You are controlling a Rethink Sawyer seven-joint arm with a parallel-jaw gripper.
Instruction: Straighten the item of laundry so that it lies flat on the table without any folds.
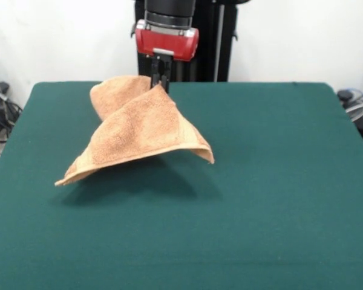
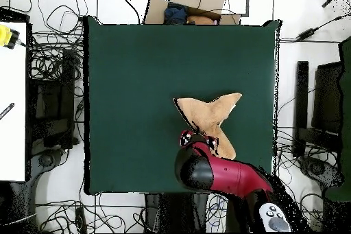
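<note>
- Fingers point(image 1: 160, 77) of the gripper, seen in the front view, hang straight down from the red wrist block, pressed close together and pinching the top edge of the tan towel point(image 1: 139, 133).
- From that pinched point the towel drapes forward and down in a tent shape; one corner juts out to the picture's right, lifted off the desk point(image 1: 278, 199), and a long pointed corner reaches down to the picture's left, at or just above the green surface.
- Behind the lifted part, a rounded fold of the towel is also raised, beside the gripper.
- A dark shadow sits under the raised cloth, which the overhead view does not show.
- Front view places the towel left of the desk's middle, towards the far side.
- Overhead view: the red and black arm point(image 2: 226, 175) comes in from the bottom and covers the gripper, so the grip itself cannot be judged here.
- Overhead, the towel point(image 2: 211, 118) reads as a spread shape with two pointed corners fanning towards the picture's top and a narrower strip running down beside the arm.
- Overhead also shows the whole desk point(image 2: 137, 73), with the towel right of its middle, towards the robot's edge.
</note>
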